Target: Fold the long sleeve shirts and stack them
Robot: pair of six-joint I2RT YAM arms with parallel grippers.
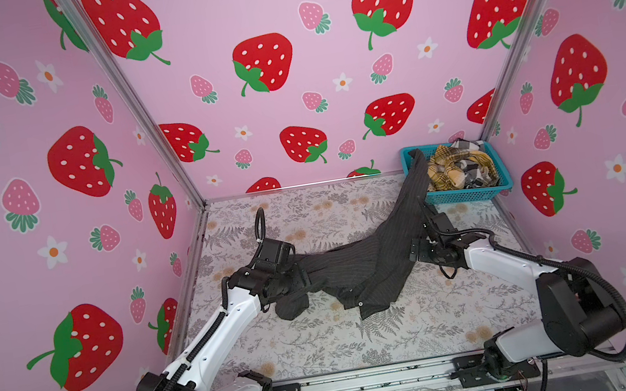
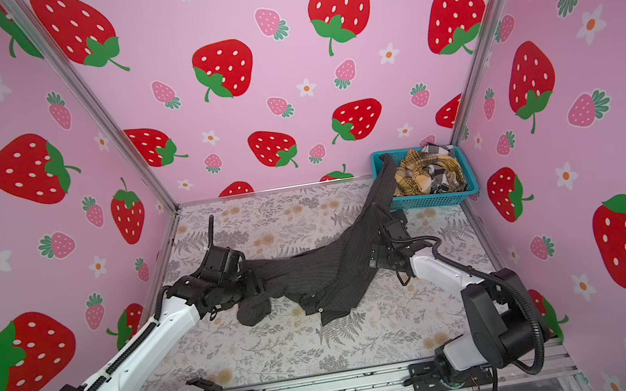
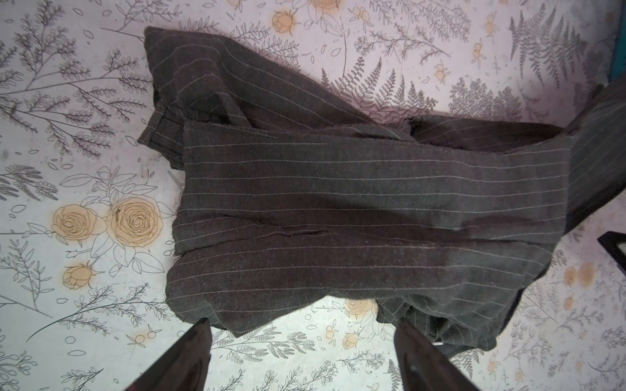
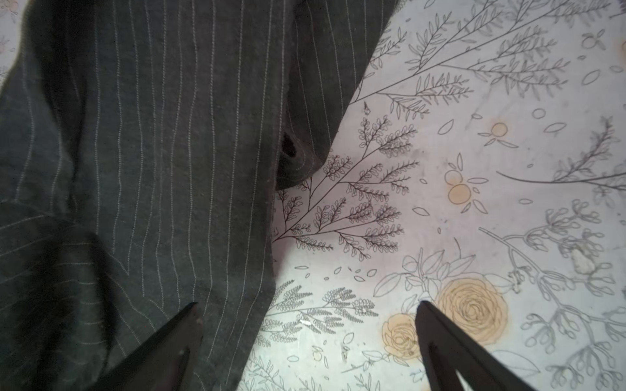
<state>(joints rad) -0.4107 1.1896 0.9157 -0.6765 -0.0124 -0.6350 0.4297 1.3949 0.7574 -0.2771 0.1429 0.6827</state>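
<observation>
The charcoal shirt [image 1: 360, 269] lies crumpled across the middle of the counter [image 1: 325, 342]. One part of it stretches up to the far right corner and hangs over the rim of the basket [image 1: 466, 193], where the plaid shirt [image 1: 450, 171] and checked shirt [image 1: 465, 145] sit bunched together. The left fingers [image 3: 189, 352] stand wide apart at the end of the charcoal shirt nearer the counter's left edge, with bare counter between them and nothing gripped. The right fingers [image 4: 440, 338] are spread wide too, one over the shirt's right edge and the other over bare counter, holding nothing.
</observation>
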